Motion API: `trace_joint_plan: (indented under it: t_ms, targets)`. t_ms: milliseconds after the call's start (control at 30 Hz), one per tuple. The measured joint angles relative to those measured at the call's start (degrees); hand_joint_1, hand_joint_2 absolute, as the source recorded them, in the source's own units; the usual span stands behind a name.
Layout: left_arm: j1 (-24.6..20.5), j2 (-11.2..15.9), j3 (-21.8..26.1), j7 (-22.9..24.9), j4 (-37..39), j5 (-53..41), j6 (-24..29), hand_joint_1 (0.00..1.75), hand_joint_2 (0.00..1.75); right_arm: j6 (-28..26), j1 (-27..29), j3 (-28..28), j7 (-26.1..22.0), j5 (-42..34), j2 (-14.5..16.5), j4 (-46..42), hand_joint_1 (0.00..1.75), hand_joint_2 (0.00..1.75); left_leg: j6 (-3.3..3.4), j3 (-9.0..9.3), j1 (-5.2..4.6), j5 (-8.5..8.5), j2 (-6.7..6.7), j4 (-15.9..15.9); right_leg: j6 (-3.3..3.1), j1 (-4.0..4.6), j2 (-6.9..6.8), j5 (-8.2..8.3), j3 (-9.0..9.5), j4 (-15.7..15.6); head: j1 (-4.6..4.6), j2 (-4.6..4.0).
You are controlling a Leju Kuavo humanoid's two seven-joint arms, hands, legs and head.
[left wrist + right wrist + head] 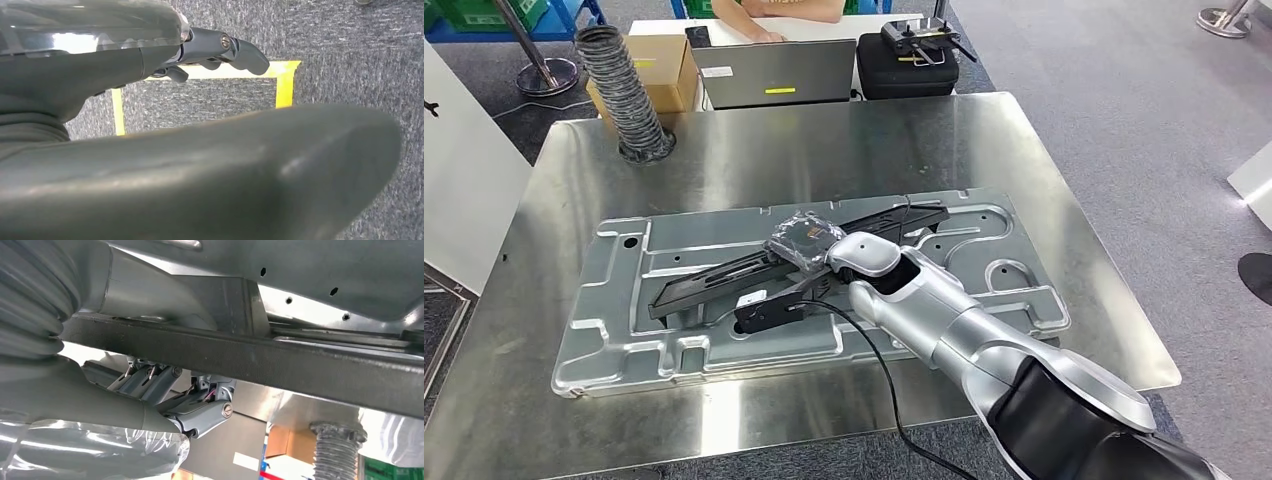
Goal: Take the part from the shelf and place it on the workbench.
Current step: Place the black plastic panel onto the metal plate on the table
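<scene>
The part (pixel 799 275) is a long black assembly of flat bars. My right hand holds it tilted and slantwise over the pressed metal panel (pixel 674 250), its far end toward the back right and its near end toward the front left. That silver panel, stamped with ribs and holes, rests flat on the steel workbench (pixel 544 400). From my wrist I see one black bar (pixel 280 360) running close across the view, with the plastic wrap (pixel 90 455) on my hand.
</scene>
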Motion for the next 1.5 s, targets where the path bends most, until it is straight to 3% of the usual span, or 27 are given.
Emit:
trace_joint_plan:
  t_ms: [67, 133, 200, 267, 333, 400, 433, 467, 500, 567, 633, 733, 800, 833, 900, 933, 967, 1000, 1033, 1100, 1133, 1200, 1300, 1367, 1433, 1467, 1500]
  targets:
    - [-0.02, -0.15, 0.08, -0.01, 0.00, -0.11, -0.02, 0.00, 0.00, 0.02, -0.16, 0.16, -0.02, -0.38, 0.01, 0.09, 1.75, 1.75, -0.04, 0.12, -0.19, -0.02, -0.07, 0.00, -0.90, 0.29, -0.05, 3.57, 4.14, -8.20, -0.03, 0.00]
    - [-0.04, -0.36, 0.16, -0.03, 0.00, -0.43, -0.05, 0.00, 0.00, -0.05, -0.31, 0.32, -0.27, -1.26, 0.02, 0.20, 1.75, 1.75, -0.32, 0.13, -0.34, -0.06, -0.12, -0.02, -1.58, 0.71, -0.24, 5.40, 7.10, -14.19, -0.03, 0.01]
    - [-0.03, -0.46, 0.30, -0.06, 0.00, -0.90, -0.13, 0.00, 0.00, -0.71, -0.20, 0.48, -1.04, -2.55, 0.02, 0.62, 1.75, 1.75, -0.91, 0.18, -0.28, 0.00, -0.10, -0.22, -1.82, 0.95, -0.33, 5.61, 7.51, -15.24, 0.04, 0.01]
    - [-0.04, -0.46, 0.43, -0.19, 0.00, -1.38, -0.25, 0.00, 0.00, -1.90, 0.16, 0.67, -1.90, -3.78, 0.04, 1.35, 1.75, 1.75, -1.51, 0.20, -0.24, -0.31, -0.06, -0.09, -2.13, 0.59, -0.35, 6.04, 7.94, -16.07, 0.06, 0.00]
    - [-0.05, -0.49, 0.61, -0.50, 0.00, -1.72, -0.39, 0.00, 0.00, -3.02, 0.66, 0.90, -2.35, -4.42, 0.09, 2.29, 1.75, 1.75, -1.92, -1.18, -0.23, -2.65, -0.06, 3.31, -2.45, 0.19, -0.47, 6.49, 8.44, -16.94, -0.04, 0.00]
    - [0.04, -0.51, 0.90, -0.89, 0.00, -1.92, -0.54, 0.00, 0.87, -3.77, 1.34, 1.20, -2.60, -4.74, 0.11, 3.36, 0.87, 0.87, -2.30, -4.37, -0.12, -6.31, -0.06, 10.52, -2.64, 0.29, -0.54, 6.51, 8.51, -17.01, -0.09, 0.00]
    - [0.11, -0.50, 1.05, -1.06, 0.00, -2.02, -0.63, 0.00, 1.31, -4.00, 1.69, 1.35, -2.71, -4.89, 0.13, 3.85, 0.44, 0.44, -2.52, -5.77, -0.05, -7.35, -0.05, 13.57, -2.66, 0.32, -0.54, 6.49, 8.50, -16.96, -0.09, 0.00]
    - [0.18, -0.49, 1.18, -1.22, 0.00, -2.11, -0.73, 0.00, 1.31, -4.21, 1.99, 1.52, -2.78, -5.05, 0.16, 4.33, 0.00, 0.00, -2.71, -6.39, 0.04, -7.38, -0.04, 14.92, -2.64, 0.30, -0.52, 6.44, 8.49, -16.87, -0.09, 0.00]
    - [0.24, -0.49, 1.28, -1.41, 0.00, -2.25, -0.85, 0.00, 0.87, -4.35, 2.19, 1.69, -2.85, -5.20, 0.21, 4.77, 0.00, 0.00, -2.87, -5.93, 0.16, -6.33, -0.03, 14.03, -2.56, 0.24, -0.48, 6.38, 8.48, -16.72, -0.10, 0.00]
    - [0.28, -0.49, 1.39, -1.86, 0.00, -2.54, -1.08, 0.00, 0.00, -4.61, 2.40, 2.02, -2.87, -5.51, 0.36, 5.56, 0.00, 0.00, -3.10, -2.44, 0.49, -2.83, 0.00, 7.03, -2.17, 0.08, -0.36, 6.09, 8.35, -16.10, -0.11, 0.00]
    - [0.26, -0.51, 1.44, -2.27, 0.00, -2.80, -1.18, 0.00, 0.00, -4.88, 2.30, 2.15, -2.81, -6.34, 0.46, 6.07, 0.00, 0.00, -2.72, 0.39, 0.50, -1.09, -0.14, 1.36, -1.57, 0.21, -0.14, 5.72, 7.93, -15.25, -0.13, 0.00]
    - [0.31, -0.53, 1.63, -2.52, 0.00, -2.89, -0.98, 0.00, 0.00, -5.20, 1.91, 1.57, -3.47, -10.01, 0.54, 6.25, 0.00, 0.00, -1.44, 0.66, 0.25, -0.93, -0.25, 0.47, -0.79, 0.34, 0.09, 5.73, 7.53, -14.90, -0.12, 0.00]
    - [0.32, -0.56, 1.80, -2.59, 0.00, -2.90, -0.90, 0.00, 0.00, -4.54, 1.66, 0.05, -4.82, -14.65, 0.48, 5.94, 0.00, 0.00, -0.75, 0.64, 0.33, -0.60, -0.14, 0.25, -0.23, 0.15, 0.06, 4.79, 7.00, -13.71, -0.03, 0.00]
    - [0.32, -0.57, 1.93, -2.62, 0.00, -2.93, -0.90, 0.00, 0.00, -3.88, 1.53, -1.15, -5.70, -17.59, 0.38, 5.50, 0.00, 0.00, -0.48, 0.61, 0.42, -0.46, -0.08, 0.13, 0.08, 0.03, 0.02, 3.38, 6.01, -11.52, 0.07, 0.00]
    - [0.32, -0.57, 2.35, -2.67, 0.00, -3.01, -0.90, 0.00, 0.00, -2.25, 1.38, -4.15, -7.43, -23.80, -0.11, 4.02, 0.00, 0.00, -0.22, 0.48, 0.43, -0.37, 0.00, 0.10, 0.61, -0.18, -0.05, -0.48, 2.60, -4.06, 0.26, 0.00]
    - [0.35, -0.57, 2.60, -2.69, 0.00, -3.05, -0.91, 0.00, 0.00, -1.44, 1.40, -5.76, -8.15, -26.82, -0.51, 3.09, 0.00, 0.00, -0.18, 0.41, 0.40, -0.37, 0.01, 0.11, 0.76, -0.26, -0.05, -1.89, 0.89, -0.37, 0.27, 0.00]
    - [0.39, -0.57, 2.83, -2.71, 0.00, -3.11, -0.93, 0.00, 0.00, -0.70, 1.45, -7.28, -8.70, -29.51, -0.98, 2.09, 0.00, 0.00, -0.16, 0.39, 0.39, -0.37, -0.02, 0.13, 0.80, -0.28, -0.05, -2.28, -0.06, 1.67, 0.27, 0.00]
    - [0.45, -0.57, 3.02, -2.75, 0.00, -3.22, -0.97, 0.00, 0.00, -0.02, 1.47, -8.82, -9.11, -31.93, -1.55, 1.01, 0.00, 0.00, -0.16, 0.40, 0.37, -0.37, -0.07, 0.14, 0.71, -0.27, -0.05, -1.51, 0.12, 1.36, 0.29, 0.00]
    - [0.50, -0.58, 3.14, -2.79, 0.00, -3.33, -1.01, 0.00, 0.00, 0.56, 1.45, -10.35, -9.39, -33.91, -2.14, -0.09, 0.00, 0.00, -0.17, 0.44, 0.35, -0.38, -0.14, 0.15, 0.48, -0.23, -0.05, 0.18, 1.38, -1.25, 0.30, 0.00]
    - [0.55, -0.64, 3.32, -2.85, 0.00, -3.51, -1.09, 0.00, 0.00, 1.27, 1.25, -13.22, -9.74, -36.18, -3.14, -2.09, 0.00, 0.00, -0.30, 0.49, 0.21, -0.43, -0.22, 0.16, -0.32, 0.05, -0.08, 3.95, 5.49, -9.72, 0.28, 0.00]
    - [0.53, -0.69, 3.40, -2.86, 0.00, -3.54, -1.11, 0.00, 0.00, 1.45, 1.14, -14.30, -9.82, -36.56, -3.43, -2.88, 0.00, 0.00, -0.48, 0.46, 0.13, -0.45, -0.22, 0.14, -0.64, 0.26, -0.12, 4.99, 6.91, -12.86, 0.28, 0.00]
    - [0.46, -0.80, 3.63, -2.86, 0.00, -3.58, -1.14, 0.00, 0.00, 1.70, 1.11, -15.77, -9.95, -36.82, -3.91, -4.04, 0.00, 0.00, -1.03, 0.41, 0.06, -0.42, -0.16, -0.01, -1.01, 0.61, -0.15, 5.30, 7.73, -15.01, 0.25, 0.00]
    - [0.42, -0.80, 3.99, -2.87, 0.00, -3.60, -1.14, 0.00, 0.00, 1.82, 1.19, -16.95, -9.98, -36.97, -4.45, -5.30, 0.00, 0.00, -1.91, 0.27, 0.06, -1.00, -0.09, 0.42, -1.70, 0.27, -0.15, 5.79, 7.98, -15.84, 0.23, 0.00]
    - [0.42, -0.83, 4.10, -2.89, 0.00, -3.62, -1.16, 0.00, 0.00, 1.85, 1.20, -17.40, -10.00, -36.99, -4.55, -5.90, 0.00, 0.00, -2.30, -1.77, 0.13, -3.81, -0.07, 5.05, -2.18, 0.02, -0.24, 6.01, 8.30, -16.37, 0.07, 0.00]
    - [0.46, -0.85, 4.15, -2.89, 0.00, -3.63, -1.18, 0.00, 0.00, 1.88, 1.45, -17.59, -10.01, -37.00, -4.65, -6.11, 0.00, 0.00, -2.62, -5.51, 0.16, -7.29, -0.08, 12.99, -2.41, 0.15, -0.26, 5.94, 8.33, -16.33, -0.07, 0.00]
    - [0.50, -0.84, 4.16, -2.89, 0.00, -3.63, -1.18, 0.00, 0.00, 1.89, 1.65, -17.63, -10.01, -37.00, -4.72, -6.13, 0.00, 0.00, -2.73, -6.86, 0.17, -7.94, -0.07, 15.67, -2.47, 0.21, -0.26, 5.88, 8.34, -16.25, -0.06, 0.00]
    - [0.53, -0.83, 4.17, -2.89, 0.00, -3.63, -1.18, 0.00, 0.00, 1.89, 1.82, -17.67, -10.01, -37.00, -4.78, -6.14, 0.00, 0.00, -2.80, -7.21, 0.17, -7.43, -0.07, 16.21, -2.48, 0.24, -0.24, 5.80, 8.36, -16.15, -0.07, 0.00]
